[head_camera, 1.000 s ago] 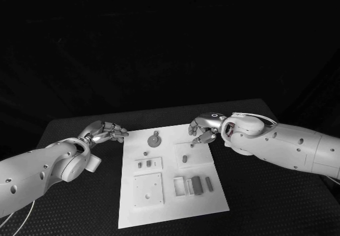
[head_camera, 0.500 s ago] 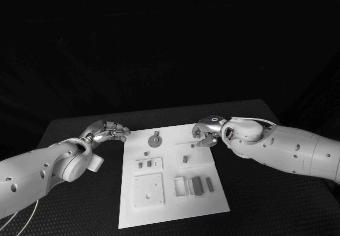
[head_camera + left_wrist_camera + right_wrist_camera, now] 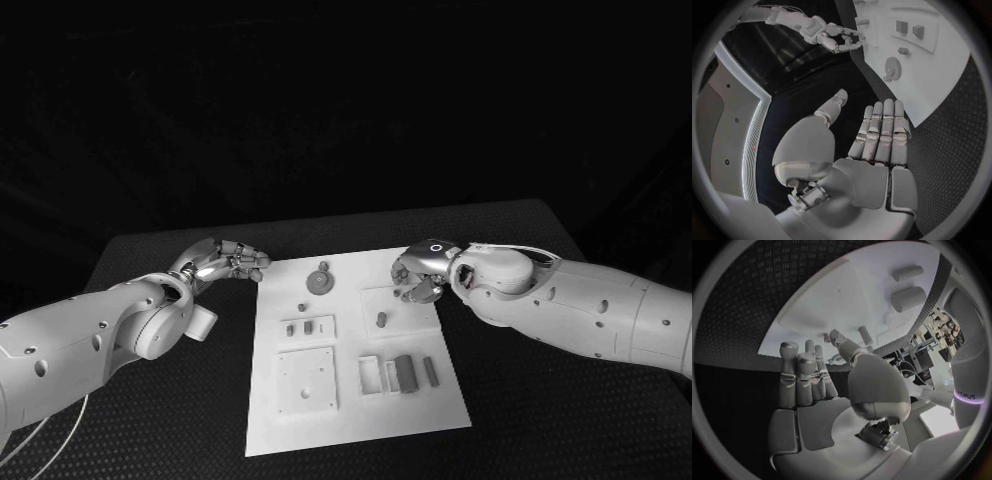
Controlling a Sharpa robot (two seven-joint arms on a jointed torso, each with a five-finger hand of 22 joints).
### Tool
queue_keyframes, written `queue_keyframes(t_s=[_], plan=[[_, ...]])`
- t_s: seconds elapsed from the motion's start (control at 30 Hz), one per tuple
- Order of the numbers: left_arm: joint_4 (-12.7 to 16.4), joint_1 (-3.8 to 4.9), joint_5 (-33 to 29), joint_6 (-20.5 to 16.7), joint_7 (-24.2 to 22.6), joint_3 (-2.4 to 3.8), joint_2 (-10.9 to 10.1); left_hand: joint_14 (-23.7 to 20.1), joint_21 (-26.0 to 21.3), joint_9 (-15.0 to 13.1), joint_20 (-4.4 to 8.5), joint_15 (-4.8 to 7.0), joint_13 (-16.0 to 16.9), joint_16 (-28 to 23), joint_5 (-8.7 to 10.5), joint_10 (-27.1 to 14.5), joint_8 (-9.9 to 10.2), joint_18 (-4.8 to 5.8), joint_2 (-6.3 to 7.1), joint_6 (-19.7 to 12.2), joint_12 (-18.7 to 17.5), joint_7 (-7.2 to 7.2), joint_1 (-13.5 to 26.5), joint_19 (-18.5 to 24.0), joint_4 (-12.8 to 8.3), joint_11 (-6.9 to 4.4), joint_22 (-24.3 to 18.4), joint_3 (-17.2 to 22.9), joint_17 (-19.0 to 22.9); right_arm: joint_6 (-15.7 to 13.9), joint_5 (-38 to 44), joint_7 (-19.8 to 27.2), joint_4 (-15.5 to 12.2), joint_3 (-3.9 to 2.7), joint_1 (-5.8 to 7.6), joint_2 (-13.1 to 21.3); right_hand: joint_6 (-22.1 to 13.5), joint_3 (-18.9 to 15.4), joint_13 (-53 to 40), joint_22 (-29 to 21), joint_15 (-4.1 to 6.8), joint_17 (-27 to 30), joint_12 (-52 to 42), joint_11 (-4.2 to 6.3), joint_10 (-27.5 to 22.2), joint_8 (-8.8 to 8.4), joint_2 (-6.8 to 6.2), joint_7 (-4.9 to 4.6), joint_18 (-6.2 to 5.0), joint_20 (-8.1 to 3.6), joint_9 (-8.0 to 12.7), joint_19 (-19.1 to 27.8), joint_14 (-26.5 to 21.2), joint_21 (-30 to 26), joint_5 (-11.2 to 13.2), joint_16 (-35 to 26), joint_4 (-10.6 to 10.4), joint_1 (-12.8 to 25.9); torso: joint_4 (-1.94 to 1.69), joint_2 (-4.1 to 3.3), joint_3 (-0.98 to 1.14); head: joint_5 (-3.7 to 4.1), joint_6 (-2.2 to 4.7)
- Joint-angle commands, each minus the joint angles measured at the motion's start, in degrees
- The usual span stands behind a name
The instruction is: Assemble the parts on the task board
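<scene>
Right hand hovers, fingers apart and empty, over the white flat task board; a small grey oblong part lies just beyond its fingertips. Left hand idles empty. Best descend squarely and pinch gently.

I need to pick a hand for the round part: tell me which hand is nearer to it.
Left, narrowly. The left hand hangs off the board's left edge, level with the round part. The right hand hangs over the board's right side, somewhat farther from it.
</scene>
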State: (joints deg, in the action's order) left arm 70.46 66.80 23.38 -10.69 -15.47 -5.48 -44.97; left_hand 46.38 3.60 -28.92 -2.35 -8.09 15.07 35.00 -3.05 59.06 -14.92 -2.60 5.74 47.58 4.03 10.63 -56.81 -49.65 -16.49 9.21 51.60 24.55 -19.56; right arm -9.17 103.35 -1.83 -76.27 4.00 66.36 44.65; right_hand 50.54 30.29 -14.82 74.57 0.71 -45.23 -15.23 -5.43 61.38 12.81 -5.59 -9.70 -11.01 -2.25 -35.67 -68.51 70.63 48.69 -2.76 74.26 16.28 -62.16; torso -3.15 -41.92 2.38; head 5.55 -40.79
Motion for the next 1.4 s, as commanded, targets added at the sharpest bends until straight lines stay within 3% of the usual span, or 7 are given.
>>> queue_keyframes(t_s=[0.03,0.23,0.33,0.73,1.4], plan=[[-0.09,0.05,-1.32,0.85,-0.48,0.05,0.1,0.01,0.16,0.05,-0.2,-0.26,-0.09,-0.47,0.18,0.07,-0.33,-0.09,-0.11,-0.44,-0.14,0.11,0.55,0.26,0.01,0.3,-0.14,-0.62,-0.16,0.18,1.0,-0.04,0.05,0.17,-0.04,-0.37,0.15,0.18,0.09,-0.01,0.13,-0.06,0.3,-0.16,0.76,0.22,-0.43,-0.05,-3.99,-0.14,0.08,-0.33,0.31,-0.25,0.0,-0.25,0.15,-0.19,0.04,0.02,0.04,-0.12,-0.1],[-0.03,0.05,-1.75,1.02,-0.45,0.05,0.17,0.02,0.18,0.05,-0.25,-0.28,-0.18,-0.63,0.18,0.04,-0.37,-0.16,-0.25,-0.46,-0.11,0.09,0.6,0.27,0.01,0.3,-0.3,-0.88,-0.29,0.72,1.12,-0.15,0.8,0.61,-0.23,-0.97,0.03,0.58,0.2,0.01,0.26,-0.16,0.53,-0.03,1.37,0.13,0.36,-0.1,-3.99,-0.17,0.22,-0.38,0.36,-0.38,-0.01,-0.37,0.23,-0.93,0.02,0.0,0.03,-0.06,-0.13],[-0.03,0.05,-1.77,1.06,-0.45,0.05,0.2,0.02,0.18,0.04,-0.27,-0.29,-0.22,-0.69,0.18,0.04,-0.38,-0.19,-0.31,-0.47,-0.1,0.08,0.6,0.27,0.0,0.29,-0.36,-0.97,-0.34,0.83,1.23,-0.09,0.94,0.72,-0.47,-1.21,0.27,3.32,0.3,-0.07,0.43,-0.28,0.89,0.15,2.27,0.21,-0.18,-0.08,-3.99,-0.02,0.42,-0.62,0.5,-0.66,-0.01,-0.61,-0.88,-1.82,0.05,0.0,0.05,-0.21,-0.3],[0.07,0.05,-1.82,1.22,-0.23,0.05,0.31,0.03,0.2,0.04,-0.33,-0.33,-0.34,-0.91,0.18,0.0,-0.44,-0.26,-0.55,-0.49,-0.09,0.05,0.58,0.27,0.01,0.3,-0.58,-1.23,-0.53,1.34,1.35,0.15,1.95,0.86,-0.91,-2.28,0.95,5.26,-0.02,0.26,0.93,-0.63,0.91,0.67,4.07,0.62,1.99,0.18,-3.99,0.02,0.5,-0.91,0.79,-0.62,0.0,-0.77,-0.34,-2.37,0.02,0.0,0.03,-0.5,-0.75],[0.01,0.05,-1.82,1.49,0.11,0.05,0.31,0.02,0.2,0.03,-0.4,-0.4,-0.52,-1.21,0.18,-0.12,-0.52,-0.34,-0.77,-0.49,-0.1,0.02,0.31,0.33,-0.04,0.35,-0.86,-1.45,-0.78,3.27,2.64,0.13,2.12,1.24,-1.43,-2.86,3.57,5.68,-2.04,1.03,2.33,-1.47,-0.16,2.12,7.78,2.16,2.27,1.34,-3.99,0.16,0.15,-1.47,1.41,-0.29,0.0,-0.83,0.13,-2.0,0.05,0.01,0.01,-0.7,-1.21]])
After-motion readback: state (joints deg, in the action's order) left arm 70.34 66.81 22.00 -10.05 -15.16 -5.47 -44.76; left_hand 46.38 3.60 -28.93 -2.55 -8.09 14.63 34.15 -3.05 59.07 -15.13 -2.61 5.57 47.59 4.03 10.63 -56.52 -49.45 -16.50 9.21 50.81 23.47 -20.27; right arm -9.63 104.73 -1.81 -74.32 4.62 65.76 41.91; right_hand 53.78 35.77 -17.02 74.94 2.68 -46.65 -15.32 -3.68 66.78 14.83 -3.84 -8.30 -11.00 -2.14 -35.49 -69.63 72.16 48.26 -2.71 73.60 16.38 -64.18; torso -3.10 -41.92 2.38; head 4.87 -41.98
